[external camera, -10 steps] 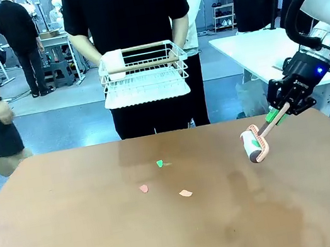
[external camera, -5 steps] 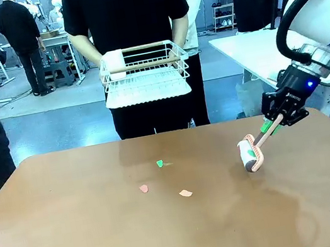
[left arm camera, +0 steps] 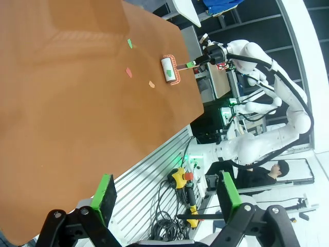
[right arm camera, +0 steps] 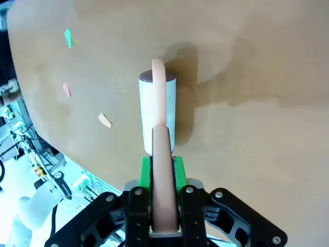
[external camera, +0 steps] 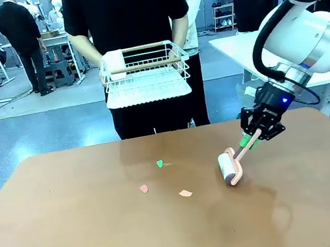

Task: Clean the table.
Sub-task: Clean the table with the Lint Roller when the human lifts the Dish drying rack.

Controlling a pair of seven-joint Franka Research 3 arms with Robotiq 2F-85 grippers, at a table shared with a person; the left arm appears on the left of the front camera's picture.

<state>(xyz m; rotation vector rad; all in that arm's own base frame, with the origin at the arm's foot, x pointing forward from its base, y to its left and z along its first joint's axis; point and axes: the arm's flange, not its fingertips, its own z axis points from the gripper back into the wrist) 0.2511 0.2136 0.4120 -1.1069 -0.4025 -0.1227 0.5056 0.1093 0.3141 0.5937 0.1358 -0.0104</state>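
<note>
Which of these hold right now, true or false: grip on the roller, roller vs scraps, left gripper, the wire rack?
1. The right gripper is shut on the pink handle of the white cylindrical lint roller. True.
2. The roller lies on top of the paper scraps. False: the small green paper scrap, the pink paper scrap and the peach paper scrap all lie apart from it, toward the robot's left.
3. The left gripper is open with nothing between its green pads. True.
4. The white wire dish rack stands on the matte reddish-brown rectangular table. False: a person holds it up in the air beyond the far edge.
</note>
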